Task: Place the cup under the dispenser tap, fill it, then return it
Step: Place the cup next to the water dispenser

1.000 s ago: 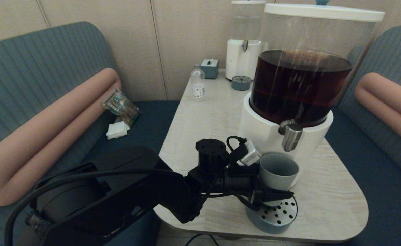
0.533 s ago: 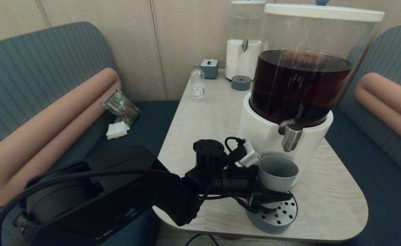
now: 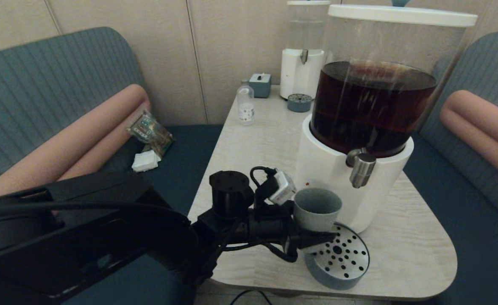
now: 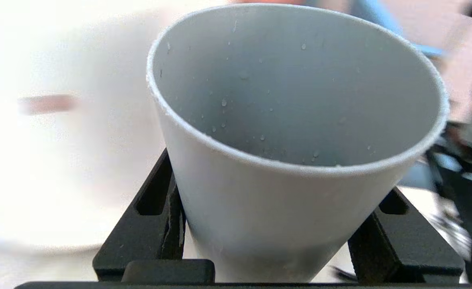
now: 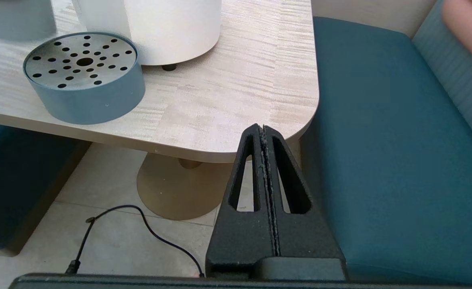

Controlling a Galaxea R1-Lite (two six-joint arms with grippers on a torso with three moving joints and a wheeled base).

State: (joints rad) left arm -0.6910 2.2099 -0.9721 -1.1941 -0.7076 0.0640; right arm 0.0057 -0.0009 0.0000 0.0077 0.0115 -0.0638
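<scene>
The grey-blue cup is held upright by my left gripper, whose black fingers clamp its lower wall. It hangs left of the perforated drip tray and left of the steel dispenser tap on the big white-based dispenser with dark brown liquid. Inside, the cup shows only small droplets; no liquid is visible. My right gripper is shut and empty, parked low beyond the table's near right corner, and does not appear in the head view.
The table also carries a small clear bottle, a grey box, a second white dispenser and its small drip tray. Blue sofas flank both sides. A cable lies on the floor.
My left arm has pulled the cup leftward, off the drip tray and away from under the tap. The cup stays upright in the grip.
</scene>
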